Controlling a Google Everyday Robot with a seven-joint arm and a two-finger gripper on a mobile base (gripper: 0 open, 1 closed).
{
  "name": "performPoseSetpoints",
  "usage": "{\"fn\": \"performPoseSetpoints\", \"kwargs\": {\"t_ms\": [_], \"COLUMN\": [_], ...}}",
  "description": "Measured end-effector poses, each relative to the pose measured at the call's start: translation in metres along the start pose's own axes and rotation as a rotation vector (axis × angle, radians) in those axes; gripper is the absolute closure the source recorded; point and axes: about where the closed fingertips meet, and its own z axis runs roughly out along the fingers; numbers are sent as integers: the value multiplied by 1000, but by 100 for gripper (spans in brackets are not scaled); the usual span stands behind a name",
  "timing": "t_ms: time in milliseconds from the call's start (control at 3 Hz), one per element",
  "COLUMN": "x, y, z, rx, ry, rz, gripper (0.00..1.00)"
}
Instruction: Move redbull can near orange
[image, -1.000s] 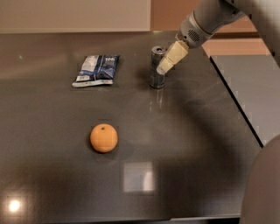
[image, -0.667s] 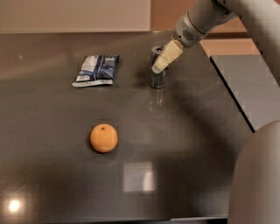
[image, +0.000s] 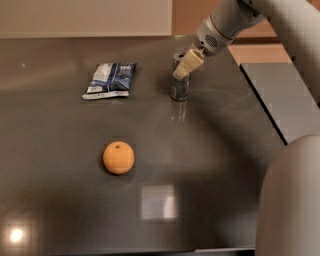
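The redbull can (image: 179, 86) stands upright on the dark table (image: 60, 200), at the back and right of the middle. The gripper (image: 184, 66) comes down from the upper right on the grey arm (image: 225, 25), and its cream tip overlaps the can's top and upper right side. I cannot see whether it holds the can. The orange (image: 118, 157) lies toward the front left, well apart from the can.
A flat blue-and-white snack bag (image: 110, 79) lies to the left of the can at the back. The table's right edge (image: 262, 107) runs diagonally, with a lighter surface beyond it. A grey part of the robot (image: 292, 200) fills the lower right corner.
The gripper has moved slightly to the left over the can's top. The can, the orange and the bag have not moved. The robot part at lower right fills more of the view.
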Motion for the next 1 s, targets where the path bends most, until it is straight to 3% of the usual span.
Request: {"fn": "performPoseSetpoints", "kwargs": {"t_ms": [333, 667, 1000], "x": [2, 3, 6], "y": [10, 35, 77], "z": [-6, -18, -31], "rx": [-12, -37, -88], "ry": [9, 14, 16], "rz": [-14, -67, -153], "gripper": [62, 85, 100]}}
